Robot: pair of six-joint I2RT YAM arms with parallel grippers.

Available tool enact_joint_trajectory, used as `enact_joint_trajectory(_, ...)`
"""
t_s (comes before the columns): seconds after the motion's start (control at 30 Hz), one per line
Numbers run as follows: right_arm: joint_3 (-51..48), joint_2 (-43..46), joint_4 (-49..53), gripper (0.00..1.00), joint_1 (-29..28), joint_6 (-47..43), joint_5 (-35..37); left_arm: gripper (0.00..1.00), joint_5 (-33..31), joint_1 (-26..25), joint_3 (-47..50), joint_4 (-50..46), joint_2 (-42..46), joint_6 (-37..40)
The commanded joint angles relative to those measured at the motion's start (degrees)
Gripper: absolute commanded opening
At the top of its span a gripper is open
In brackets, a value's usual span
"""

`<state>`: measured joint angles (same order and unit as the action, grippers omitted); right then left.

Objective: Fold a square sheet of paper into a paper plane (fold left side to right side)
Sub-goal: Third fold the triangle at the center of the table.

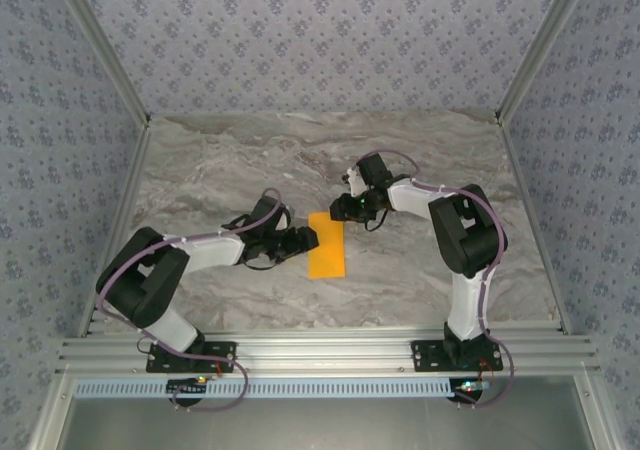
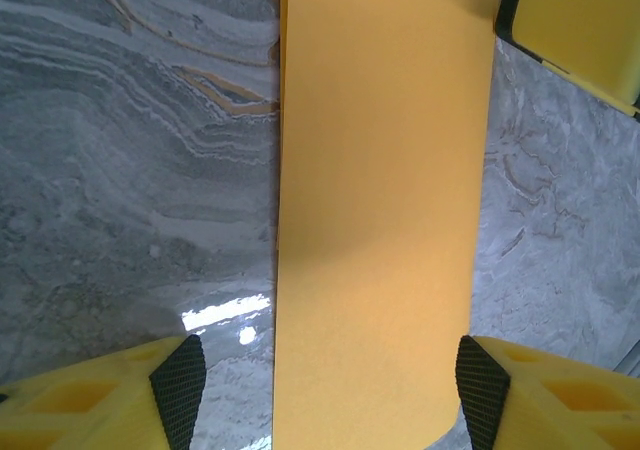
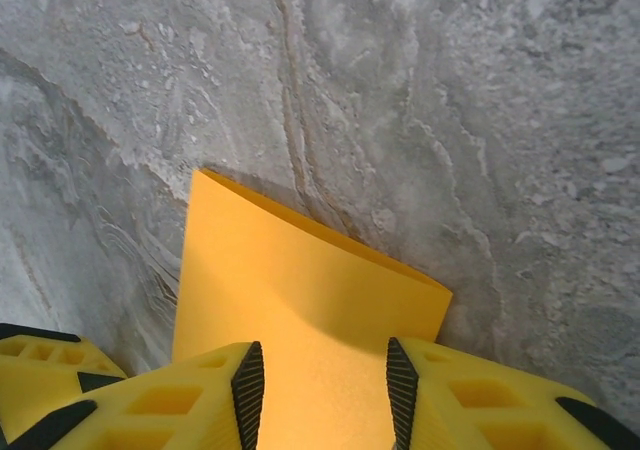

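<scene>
A thin bright-orange sheet of paper (image 1: 327, 247) (image 2: 380, 220) (image 3: 300, 300), folded into a narrow rectangle, lies on the grey marbled tabletop (image 1: 200, 170) just below the centre of the top view. The left gripper (image 1: 303, 240) (image 2: 330, 385) sits at its left edge, jaws spread wide and released. The right gripper (image 1: 350, 208) (image 3: 322, 380) is at its upper end, jaws apart over the paper and not clamped.

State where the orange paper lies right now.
In the top view, the orange paper lies mid-table between the left end effector and the right end effector.
</scene>
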<state>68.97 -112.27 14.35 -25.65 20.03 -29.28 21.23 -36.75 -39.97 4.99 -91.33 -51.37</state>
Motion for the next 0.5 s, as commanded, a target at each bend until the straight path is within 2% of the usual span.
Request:
enact_joint_trajectory(0.0, 1.4, -1.9, 3.1, 0.39, -0.2, -2.3, 1.7, 0.68, 2.5, 0.2, -1.6, 2.7, -1.9, -0.9)
enact_joint_trajectory(0.2, 1.2, -2.3, 4.0, 0.32, -0.3, -3.3, 2.6, 0.64, 3.4, -0.3, -2.6, 3.5, -3.9, -1.5)
enact_joint_trajectory(0.47, 1.2, -2.9, 4.8, 0.30, -0.3, -4.2, 3.4, 0.61, 3.5, -1.0, -3.7, 3.0, -5.7, -1.3)
